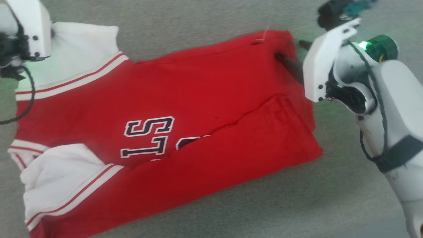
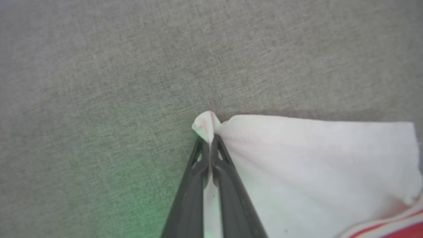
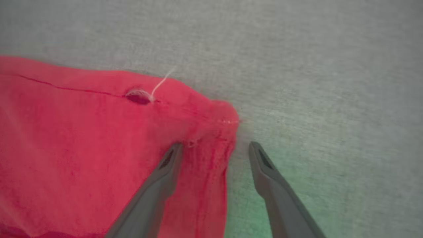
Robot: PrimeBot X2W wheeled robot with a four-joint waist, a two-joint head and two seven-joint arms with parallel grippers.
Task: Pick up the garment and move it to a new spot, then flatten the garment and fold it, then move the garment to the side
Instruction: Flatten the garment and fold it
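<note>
Lying mostly flat on the grey woven surface [image 1: 205, 13], the garment [image 1: 185, 109] stretches across the head view with its white sleeves toward the robot's left, its hem toward the right, and its near long edge folded over the lettered front. The left gripper [image 2: 210, 142] is clamped tight on the outer corner of the far white sleeve [image 2: 314, 158], with a small peak of cloth poking out past the tips. The right gripper [image 3: 215, 147] has its jaws spread wide at the far hem corner, one finger [image 3: 158, 185] over the red cloth and the other over bare surface just beside the edge.
</note>
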